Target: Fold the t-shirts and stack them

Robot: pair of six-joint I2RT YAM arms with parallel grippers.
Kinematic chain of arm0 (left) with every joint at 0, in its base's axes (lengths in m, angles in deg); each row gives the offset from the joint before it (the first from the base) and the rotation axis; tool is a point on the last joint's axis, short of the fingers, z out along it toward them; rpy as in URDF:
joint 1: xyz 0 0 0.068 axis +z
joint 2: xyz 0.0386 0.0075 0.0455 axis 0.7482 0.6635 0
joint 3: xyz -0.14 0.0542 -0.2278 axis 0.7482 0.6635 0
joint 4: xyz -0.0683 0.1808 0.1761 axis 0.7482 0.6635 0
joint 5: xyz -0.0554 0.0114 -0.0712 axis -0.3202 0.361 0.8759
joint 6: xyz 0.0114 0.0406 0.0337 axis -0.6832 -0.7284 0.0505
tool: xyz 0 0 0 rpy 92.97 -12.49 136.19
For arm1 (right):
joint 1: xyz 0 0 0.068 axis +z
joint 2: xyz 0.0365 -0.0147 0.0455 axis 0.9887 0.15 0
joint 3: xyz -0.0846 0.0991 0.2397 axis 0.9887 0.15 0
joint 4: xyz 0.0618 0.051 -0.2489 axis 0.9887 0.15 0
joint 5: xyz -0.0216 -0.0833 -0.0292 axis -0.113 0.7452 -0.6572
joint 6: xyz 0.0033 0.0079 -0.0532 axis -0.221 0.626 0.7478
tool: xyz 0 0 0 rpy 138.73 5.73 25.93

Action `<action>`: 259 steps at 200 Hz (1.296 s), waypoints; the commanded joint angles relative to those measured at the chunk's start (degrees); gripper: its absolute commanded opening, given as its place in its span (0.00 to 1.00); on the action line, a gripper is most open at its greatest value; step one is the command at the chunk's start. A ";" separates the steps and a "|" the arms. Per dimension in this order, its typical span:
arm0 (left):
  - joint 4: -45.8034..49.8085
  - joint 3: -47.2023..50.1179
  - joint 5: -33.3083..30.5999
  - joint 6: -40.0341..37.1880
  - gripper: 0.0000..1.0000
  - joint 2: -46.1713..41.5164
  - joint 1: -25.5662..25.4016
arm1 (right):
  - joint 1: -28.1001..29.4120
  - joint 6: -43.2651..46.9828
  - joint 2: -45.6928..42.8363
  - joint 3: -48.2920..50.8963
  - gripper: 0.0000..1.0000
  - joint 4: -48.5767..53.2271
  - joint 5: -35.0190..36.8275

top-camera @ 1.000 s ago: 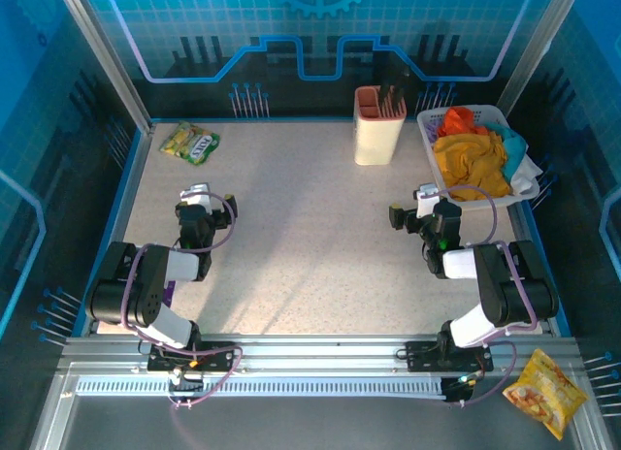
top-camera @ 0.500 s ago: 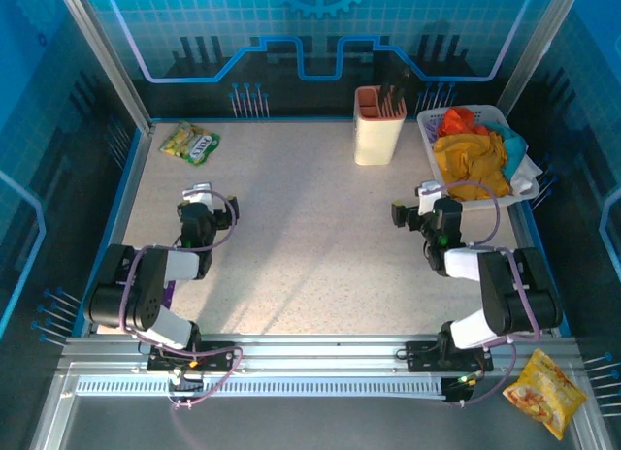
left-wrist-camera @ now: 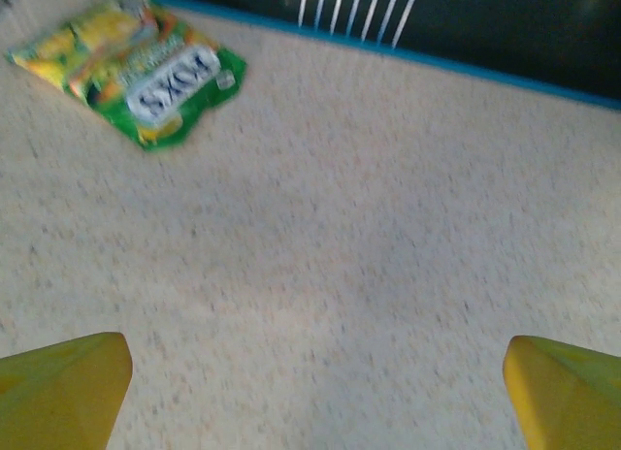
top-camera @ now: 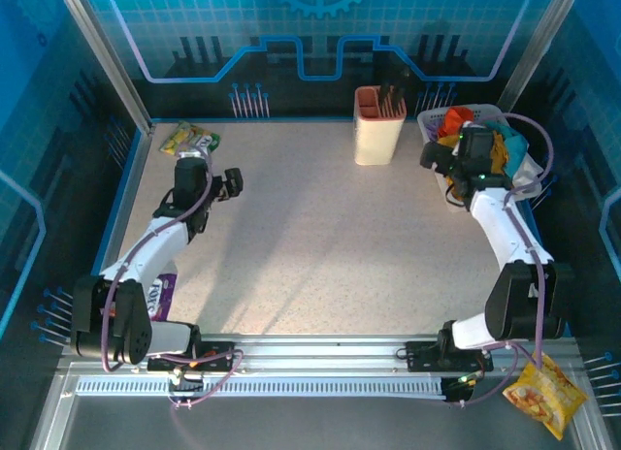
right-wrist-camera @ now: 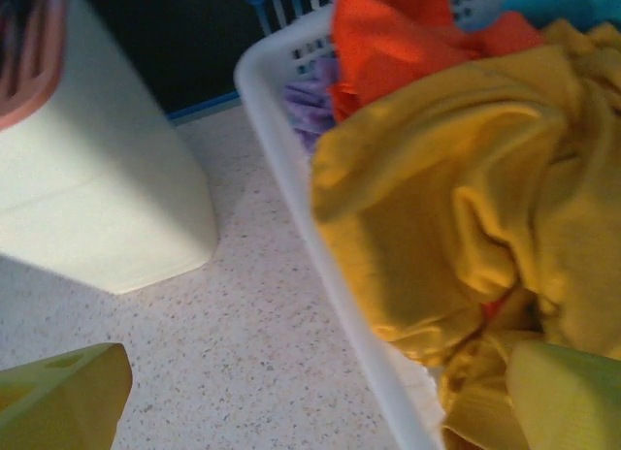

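Hovering right gripper (right-wrist-camera: pixel 315 401), jaws spread empty, over the basket (right-wrist-camera: pixel 291 149) to pinch the mustard t-shirt (right-wrist-camera: pixel 456 208); parking left gripper (left-wrist-camera: pixel 315 387), likewise released, above worktop (left-wrist-camera: pixel 340 227).

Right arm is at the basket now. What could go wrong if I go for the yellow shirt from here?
1. The open right fingers straddle the rim of the white basket; closing here may clamp it.
2. The yellow shirt lies bunched against the orange-red shirt, so a pull may drag both out.
3. The cream container stands beside the basket; a swing may tip it.
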 commanded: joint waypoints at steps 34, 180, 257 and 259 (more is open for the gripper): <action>28.55 -9.70 13.80 3.62 0.98 -6.29 -0.45 | -6.30 -9.19 4.77 -6.95 0.95 14.23 -0.20; 32.91 -3.63 19.82 4.29 0.92 -12.57 -0.36 | -8.79 -11.39 17.06 -6.98 0.62 8.44 8.17; 29.87 -3.07 22.24 5.83 0.91 -11.53 -0.36 | -8.93 -11.04 13.84 -4.12 0.18 5.56 6.10; 29.87 -3.08 22.30 5.82 0.91 -11.52 -0.36 | -8.94 -11.04 13.69 -3.98 0.18 5.55 5.97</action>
